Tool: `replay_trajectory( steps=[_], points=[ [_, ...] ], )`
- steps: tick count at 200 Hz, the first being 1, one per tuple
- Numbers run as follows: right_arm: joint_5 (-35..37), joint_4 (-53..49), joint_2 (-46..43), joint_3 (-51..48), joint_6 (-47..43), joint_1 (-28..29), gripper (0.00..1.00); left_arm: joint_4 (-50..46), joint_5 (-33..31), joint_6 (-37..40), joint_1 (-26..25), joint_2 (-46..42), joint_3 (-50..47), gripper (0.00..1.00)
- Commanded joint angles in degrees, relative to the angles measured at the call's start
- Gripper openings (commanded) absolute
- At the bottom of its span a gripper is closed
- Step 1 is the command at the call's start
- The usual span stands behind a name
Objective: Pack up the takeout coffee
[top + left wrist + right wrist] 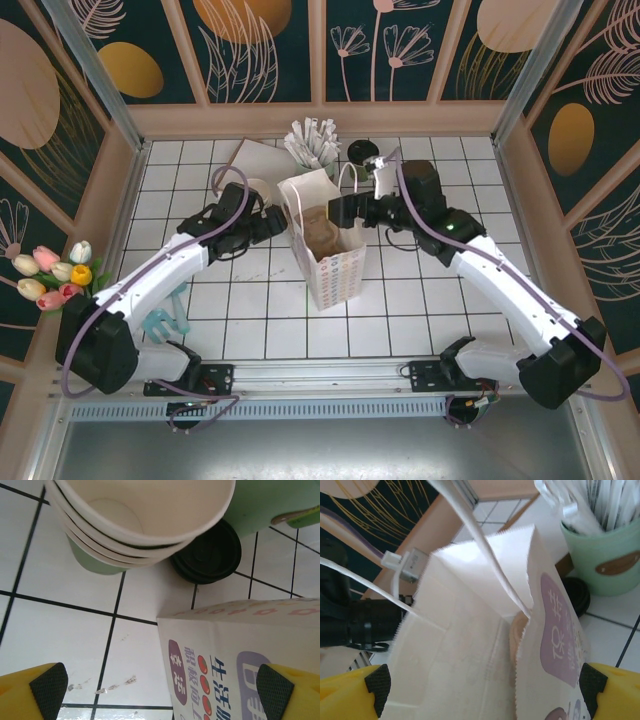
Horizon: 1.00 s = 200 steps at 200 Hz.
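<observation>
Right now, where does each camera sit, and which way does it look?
Top: above and behind the arms, looking down at the table; both arms show.
Left wrist: on the left arm, facing cream cups and bag; its fingers show.
Right wrist: on the right arm, facing the bag's mouth; its fingers show.
Shared: the bag.

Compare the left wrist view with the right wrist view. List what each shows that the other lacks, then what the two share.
Left wrist, not right wrist: the stack of cream cups, looked into from above.
Right wrist, not left wrist: the open mouth of the paper bag, its white handles, and the white wrapped sticks standing in the pale green cup.
Shared: the bag's printed side, the pale green cup, the loose black cup lids, and the white tiles.
</observation>
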Motion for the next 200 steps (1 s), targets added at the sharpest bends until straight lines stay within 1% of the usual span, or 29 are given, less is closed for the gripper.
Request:
replay_trajectory(
  steps=[1,12,25,45,58,83,98,111,149,160,186,200],
  points=[
    [1.2,-7.1,-2.3,7.2,-4.5,-0.4,0.99,-0.2,-4.3,1.5,0.4,-3.3,0.4,0.98],
    [3.3,-8.0,-2.5,9.7,-4.7,-0.9,0.99,-0.1,-5.2,1.8,0.4,-4.1,0.6,0.98],
    [3.3,-7.9,-2.8,12.3,-4.0,-2.7,0.99,0.1,-6.1,1.8,0.4,-4.7,0.9,0.98],
    [0.6,-4.4,-3.1,13.6,0.5,-12.5,0.99,1.8,-7.5,1.8,0.4,-6.3,0.4,0.99],
    [-0.2,-2.0,-2.3,12.9,3.0,-17.6,0.99,3.8,-8.3,1.5,0.4,-7.7,-0.5,0.99],
    [5.9,2.2,2.1,10.8,6.0,-23.9,0.99,7.1,-8.8,0.7,0.4,-9.8,-1.4,0.99],
    [4.7,6.2,5.9,9.2,7.0,-27.7,0.99,8.4,-9.3,0.5,0.4,-10.4,-1.4,0.98],
    [2.8,6.3,11.6,10.8,6.4,-30.3,0.99,8.7,-10.6,-0.3,0.4,-10.5,-1.2,0.99],
    [-0.8,4.7,28.9,19.6,0.0,-31.2,0.99,9.9,-12.5,-1.2,0.4,-9.7,-0.5,0.99],
    [-3.1,4.2,33.4,22.3,-2.1,-31.1,0.99,10.6,-13.2,-1.7,0.4,-9.6,-0.8,0.98],
    [-4.9,2.0,42.0,29.4,-8.8,-29.6,0.99,11.7,-15.3,-2.5,0.4,-9.8,-0.9,0.98],
    [-5.3,1.8,45.8,32.3,-10.9,-28.7,0.99,11.7,-16.7,-2.8,0.4,-9.8,-0.6,0.99]
  ],
)
